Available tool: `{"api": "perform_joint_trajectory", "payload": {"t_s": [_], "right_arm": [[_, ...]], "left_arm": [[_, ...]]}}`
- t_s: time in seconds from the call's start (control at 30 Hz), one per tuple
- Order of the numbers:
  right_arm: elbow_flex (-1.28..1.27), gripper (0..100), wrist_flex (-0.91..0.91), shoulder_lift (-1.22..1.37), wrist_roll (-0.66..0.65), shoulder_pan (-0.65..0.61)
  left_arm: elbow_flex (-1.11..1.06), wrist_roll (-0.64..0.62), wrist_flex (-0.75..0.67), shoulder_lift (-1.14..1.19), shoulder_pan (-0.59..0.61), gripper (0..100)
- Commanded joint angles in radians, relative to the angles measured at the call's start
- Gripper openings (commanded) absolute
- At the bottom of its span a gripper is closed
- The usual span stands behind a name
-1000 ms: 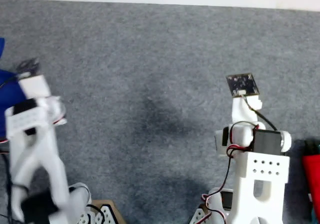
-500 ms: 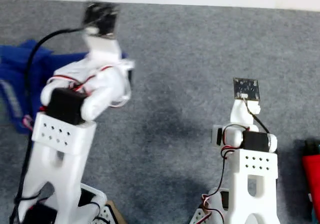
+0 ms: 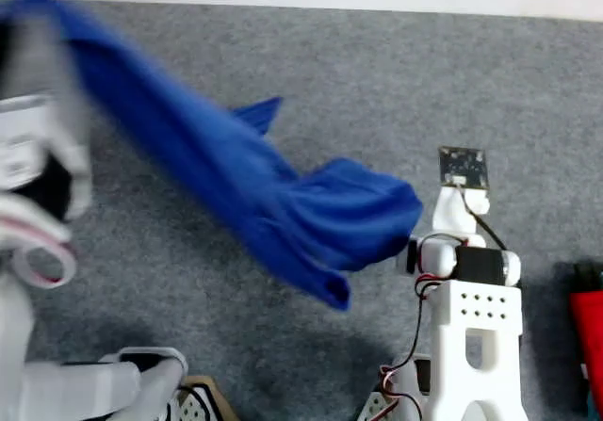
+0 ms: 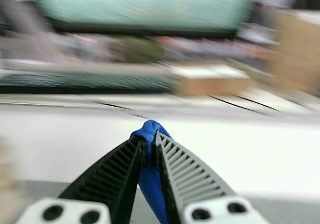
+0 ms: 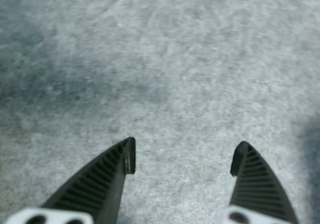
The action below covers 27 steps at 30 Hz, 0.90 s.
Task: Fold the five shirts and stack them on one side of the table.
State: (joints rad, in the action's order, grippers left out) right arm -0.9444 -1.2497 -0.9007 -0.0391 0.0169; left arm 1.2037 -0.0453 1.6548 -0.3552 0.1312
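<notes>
A blue shirt (image 3: 254, 190) hangs in the air across the grey table, stretched from the upper left down to the middle. My left gripper (image 4: 150, 144) is shut on a bunched corner of the blue shirt (image 4: 149, 131), lifted high and facing the room. The left arm (image 3: 33, 214) stands at the left edge in the high view. My right gripper (image 5: 182, 156) is open above bare grey felt, nothing between its fingers. The right arm (image 3: 466, 270) stands at the lower right, just beside the shirt's trailing end.
A red cloth (image 3: 589, 331) lies at the right edge of the table. The grey felt table (image 3: 377, 72) runs to a pale strip along the far edge. A brown board corner (image 3: 203, 397) shows near the left arm's base.
The left arm swung from the left edge over a blue heap, then rose fast, hauling the blue shirt up and across the table. The right arm barely shifted.
</notes>
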Motion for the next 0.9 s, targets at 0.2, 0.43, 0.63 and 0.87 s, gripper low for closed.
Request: {"api": "perform_joint_trajectory", "payload": {"t_s": [0.2,0.43,0.63,0.87], "right_arm": [[0.008,30.3,0.079,-0.005,0.006,-0.107],[0.008,30.3,0.104,-0.012,0.009,-0.263],[0.001,30.3,0.134,-0.007,0.011,-0.274],[-0.001,30.3,0.14,-0.005,0.06,-0.226]], "left_arm": [[0.047,0.008,0.071,0.242,0.565,1],[0.018,0.008,0.106,0.435,0.552,1],[0.013,0.005,0.104,0.558,0.272,1],[0.018,0.002,-0.064,0.664,-0.102,1]]}}
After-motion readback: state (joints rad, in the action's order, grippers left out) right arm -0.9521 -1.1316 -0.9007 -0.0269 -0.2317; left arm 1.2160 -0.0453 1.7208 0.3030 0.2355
